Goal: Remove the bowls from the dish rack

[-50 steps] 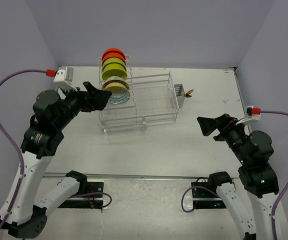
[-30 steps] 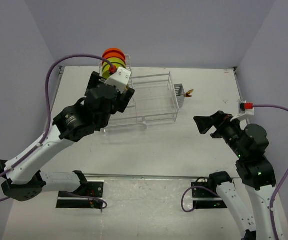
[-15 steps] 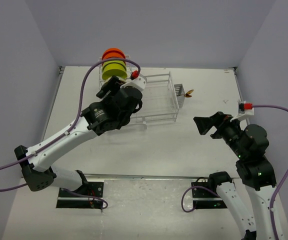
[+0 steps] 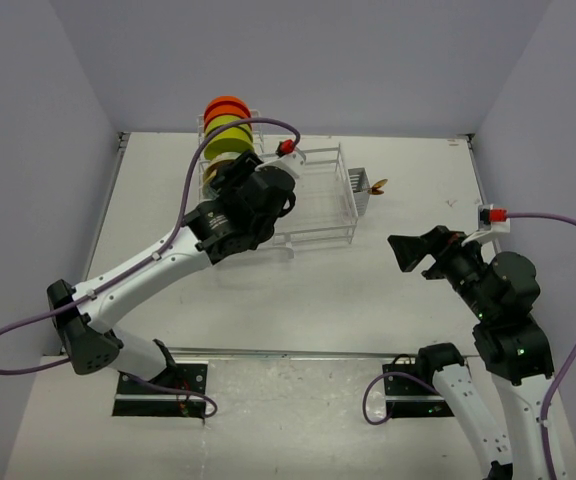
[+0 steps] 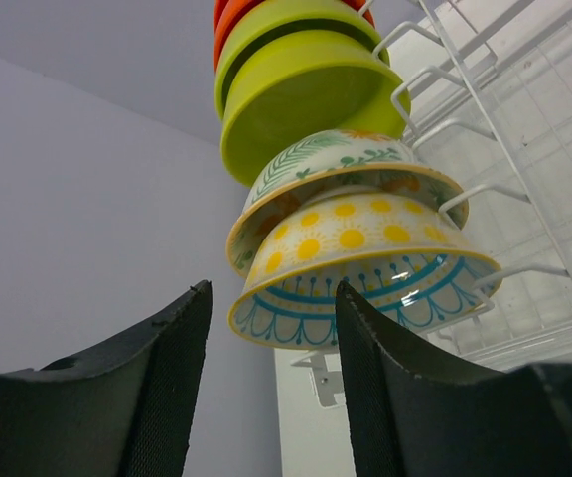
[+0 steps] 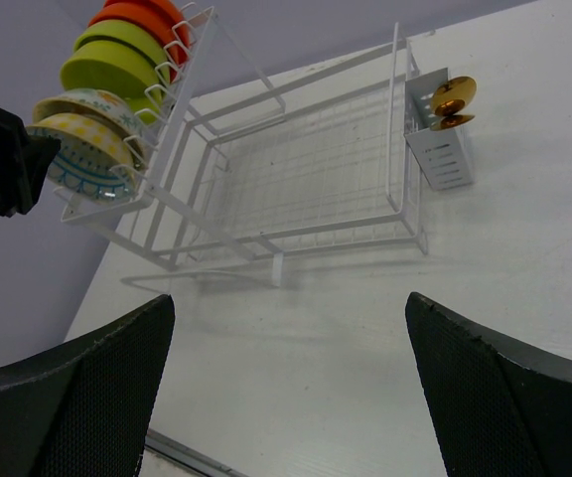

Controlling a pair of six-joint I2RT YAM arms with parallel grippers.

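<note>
The white wire dish rack (image 4: 313, 205) stands at the back of the table. In its slotted end the bowls stand on edge in a row: orange-red (image 5: 234, 12) at the far end, lime-green (image 5: 296, 84), a leaf-patterned one (image 5: 331, 159), and nearest a whitish bowl with yellow flowers (image 5: 351, 238). My left gripper (image 5: 273, 293) is open, its fingers (image 5: 167, 388) apart just short of that front bowl's rim, holding nothing. In the top view the left gripper (image 4: 218, 180) covers the patterned bowls. My right gripper (image 6: 288, 308) is open and empty, hovering over bare table near the rack (image 6: 306, 179).
A small cutlery basket (image 6: 440, 154) hangs on the rack's right end with a golden-brown utensil (image 6: 452, 97) in it. The rack's flat section holds nothing. A grey wall stands behind the rack. A metal rail (image 4: 298, 352) crosses the table's near edge.
My left arm has turned and come down a little at the rack's slotted end, and its open gripper now sits at the front bowl. The right arm has barely moved.
</note>
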